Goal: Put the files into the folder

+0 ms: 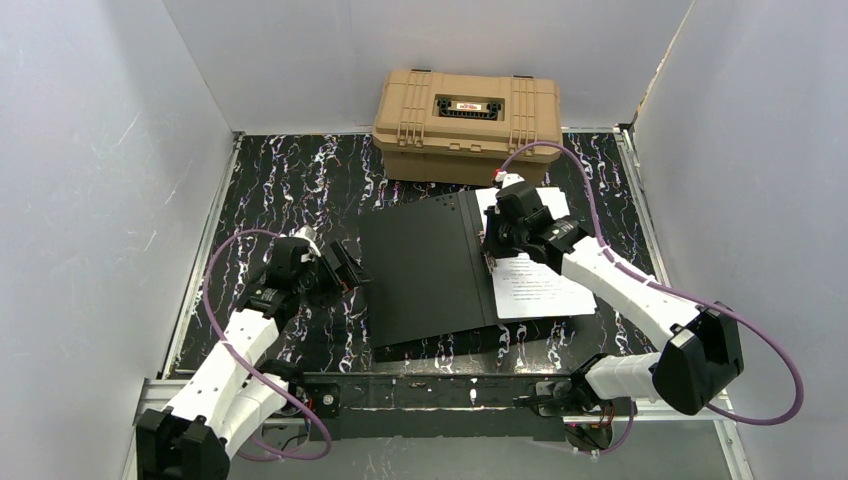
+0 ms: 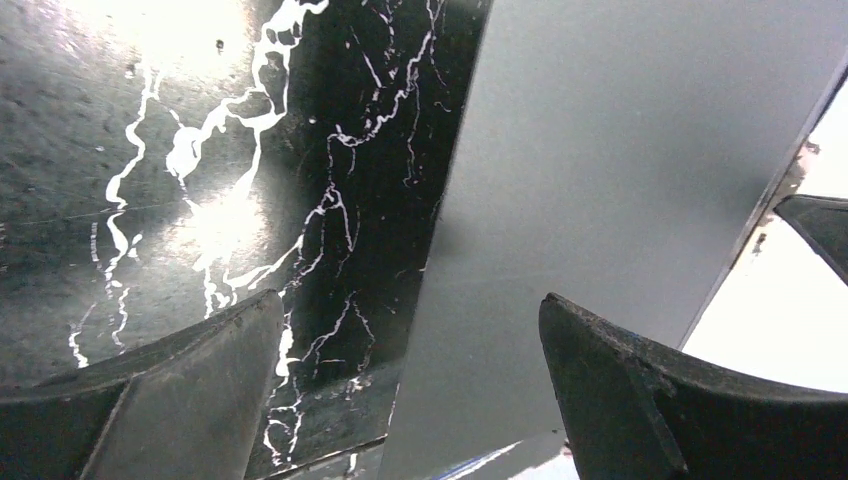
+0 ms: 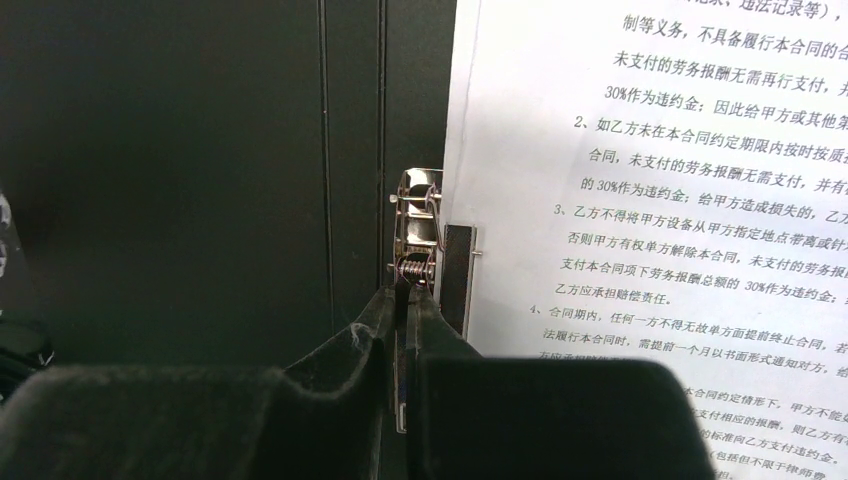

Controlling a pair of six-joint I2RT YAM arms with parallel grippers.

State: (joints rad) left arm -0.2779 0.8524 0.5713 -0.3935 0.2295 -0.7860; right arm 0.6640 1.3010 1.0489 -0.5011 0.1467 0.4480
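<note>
Plainly the papers [image 1: 545,285] lie in the open folder [image 1: 420,270], on its right half, immediately right of the right jaws. Their long axis runs parallel to the spine, away from the arm bases toward the tan case [image 1: 465,110] at the back. The right arm [image 1: 620,285] is much the nearer to them. The left arm [image 1: 240,345] sits on the far side of the black left cover.

The right jaws are narrow, almost closed, and seem to pinch the thin metal lever of the spring clip [image 3: 420,240] at the spine. The papers' left edge is just beside that clip, and whether it is tucked under cannot be told.

The left jaws stand wide and hold nothing. The outer edge of the left cover runs up between their fingers [image 2: 180,400], with the marbled desk [image 2: 200,150] to its left.

Judging by this, clamping the papers comes next. The left jaws are then best placed to fold the cover rightward over them.
</note>
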